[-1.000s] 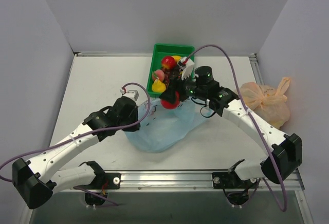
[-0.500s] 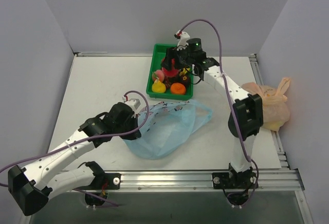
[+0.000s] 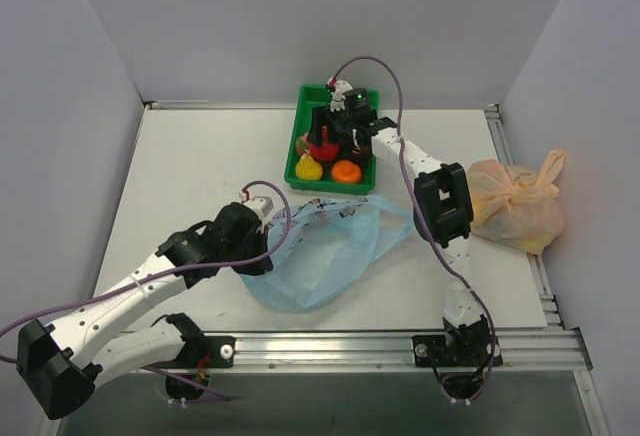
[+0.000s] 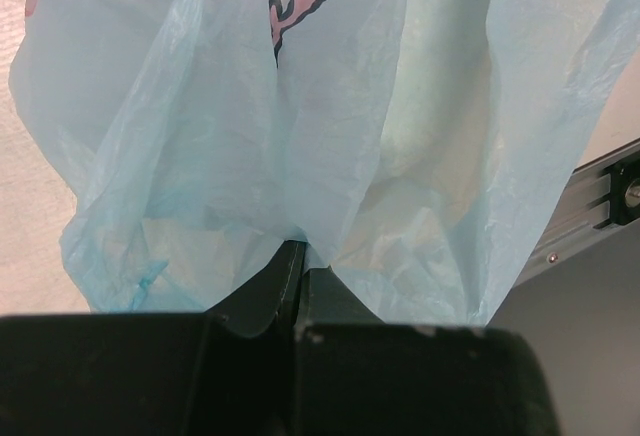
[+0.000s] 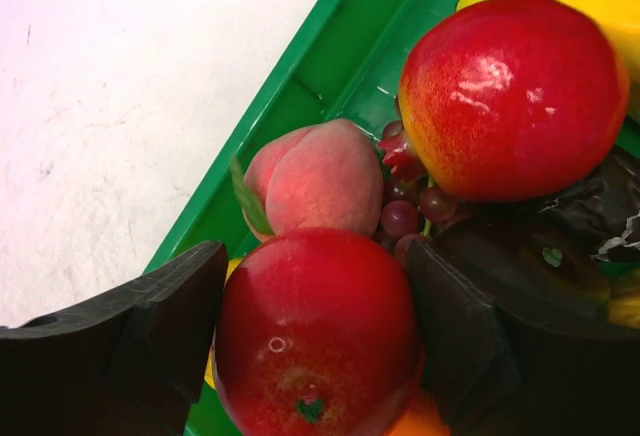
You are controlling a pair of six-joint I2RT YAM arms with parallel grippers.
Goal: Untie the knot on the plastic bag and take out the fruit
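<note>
Right claw (image 3: 325,139) with apple (image 5: 315,331), now over tray (image 5: 300,91)

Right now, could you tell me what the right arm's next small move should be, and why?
Probably open the right gripper to release the red apple: it is held just over the green tray, beside the peach lying in it. The left gripper is clamped on the plastic bag.

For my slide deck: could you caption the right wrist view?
Right claw holds a red apple over the green tray, beside a peach and grapes.
</note>
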